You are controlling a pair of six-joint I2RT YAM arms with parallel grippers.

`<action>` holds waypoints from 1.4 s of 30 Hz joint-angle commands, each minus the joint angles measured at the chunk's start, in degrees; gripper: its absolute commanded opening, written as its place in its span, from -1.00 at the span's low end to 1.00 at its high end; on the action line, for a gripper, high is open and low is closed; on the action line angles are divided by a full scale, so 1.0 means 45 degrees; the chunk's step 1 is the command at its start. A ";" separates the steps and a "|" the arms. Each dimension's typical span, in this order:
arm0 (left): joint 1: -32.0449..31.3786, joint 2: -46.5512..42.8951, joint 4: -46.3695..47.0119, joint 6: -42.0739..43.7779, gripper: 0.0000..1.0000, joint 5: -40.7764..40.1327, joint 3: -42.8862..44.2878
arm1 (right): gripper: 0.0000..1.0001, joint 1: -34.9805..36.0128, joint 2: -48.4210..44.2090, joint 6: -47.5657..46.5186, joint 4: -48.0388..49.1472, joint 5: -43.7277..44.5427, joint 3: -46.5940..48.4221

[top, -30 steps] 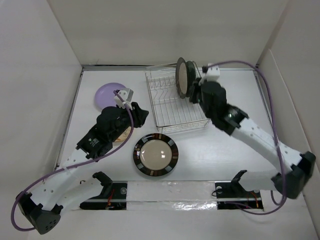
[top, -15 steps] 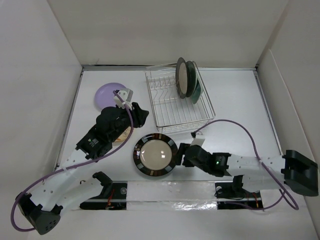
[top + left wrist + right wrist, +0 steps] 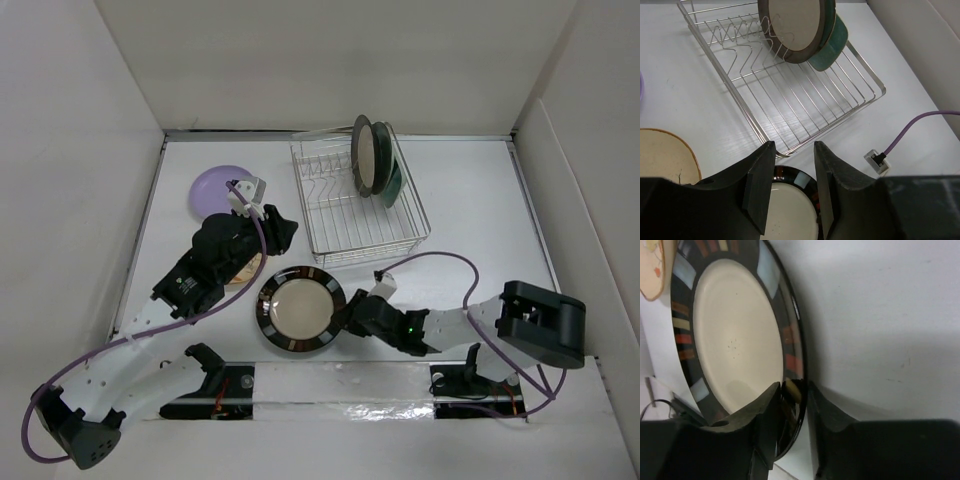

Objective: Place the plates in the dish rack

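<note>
Black-rimmed plate [image 3: 735, 340] is pinched by its edge in your right gripper [image 3: 792, 387]; lift slow, tip it upright before the rack [image 3: 365, 255] beyond; left gripper [image 3: 792, 147] apart, empty

Right jaws moved from dish rack [image 3: 345, 232] to grip black-rimmed plate [image 3: 301, 309].

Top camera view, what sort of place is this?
Probably a robot test cell: white walls box in the table, left arm and right arm bolted at its near edge, dish rack and black-rimmed plate as props.
</note>
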 commanded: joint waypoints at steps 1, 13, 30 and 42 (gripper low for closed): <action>-0.0077 -0.0127 0.0419 0.0059 -0.32 -0.0012 -0.0052 | -0.55 0.0250 0.0763 0.1192 0.0380 0.0196 -0.0779; -0.0077 -0.0284 0.0321 0.0117 -0.27 -0.0499 0.0084 | -1.00 0.2474 -0.2240 -0.1087 -0.5961 0.2128 0.1814; 0.0880 -0.2726 0.0555 -0.0136 0.09 -0.2827 -0.0111 | -1.00 -0.1464 -0.5253 -1.0730 -0.7825 0.3866 1.0389; 0.0880 -0.2159 0.0809 -0.0175 0.11 -0.0950 -0.0306 | -1.00 -0.6370 0.0815 -1.5306 -0.7040 0.4608 1.6633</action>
